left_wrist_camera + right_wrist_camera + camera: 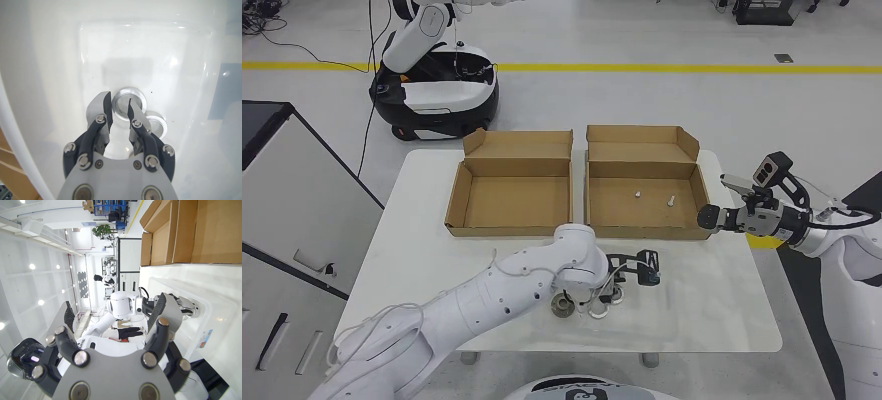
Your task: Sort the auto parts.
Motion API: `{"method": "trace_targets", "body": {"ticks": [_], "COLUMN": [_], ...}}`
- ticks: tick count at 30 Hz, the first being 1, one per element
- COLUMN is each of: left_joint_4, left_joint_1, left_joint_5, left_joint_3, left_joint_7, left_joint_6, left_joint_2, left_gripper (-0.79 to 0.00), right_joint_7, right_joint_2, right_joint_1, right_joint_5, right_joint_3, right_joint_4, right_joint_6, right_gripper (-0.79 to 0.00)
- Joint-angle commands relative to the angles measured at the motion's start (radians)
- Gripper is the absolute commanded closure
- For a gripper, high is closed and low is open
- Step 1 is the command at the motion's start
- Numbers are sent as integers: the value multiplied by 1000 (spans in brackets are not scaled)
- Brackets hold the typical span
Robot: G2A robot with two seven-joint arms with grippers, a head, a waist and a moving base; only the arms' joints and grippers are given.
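A silver metal ring (123, 91) lies in a clear plastic tray (132, 47), with a second ring (159, 123) touching it. My left gripper (119, 103) points down at the first ring, open, one finger inside the ring and the other outside its wall. From above, that gripper (610, 290) hangs over the rings (563, 306) near the table's front edge. My right gripper (115, 302) is wide open and holds nothing; it hovers at the front right corner of the right cardboard box (642, 225), seen from above as (708, 217).
Two open cardboard boxes stand side by side at the back of the table: the left box (510, 228) is bare inside, and the right one holds two small white parts (639, 193). Another robot (437, 90) stands behind the table.
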Motion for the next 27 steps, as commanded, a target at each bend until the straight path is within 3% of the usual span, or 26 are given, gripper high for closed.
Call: {"method": "trace_targets", "body": {"ticks": [1,7,8,9,10,20,27], "left_joint_4": [3,8,8,8,8,7,-44], "left_joint_1": [0,1,1,1,1,1,0], "left_joint_5": [-1,-2,-3,-2,-1,10,23], "left_joint_3": [1,3,3,3,3,-2,-27], "left_joint_7": [2,3,3,1,2,3,15], "left_joint_6": [1,7,7,8,11,15,23], "left_joint_2": [-1,-3,-3,-3,-3,-2,6], "left_gripper": [-256,-215,-157,-46,0,0,0], "right_joint_7": [0,0,0,0,0,0,0], "right_joint_2": [0,0,0,0,0,0,0], "right_joint_1": [0,0,0,0,0,0,0], "right_joint_5": [0,0,0,0,0,0,0], "right_joint_3": [0,0,0,0,0,0,0], "right_joint_4": [0,0,0,0,0,0,0], "right_joint_6": [0,0,0,0,0,0,0], "right_gripper": [-785,-785,-785,-785,-785,-785,-785]}}
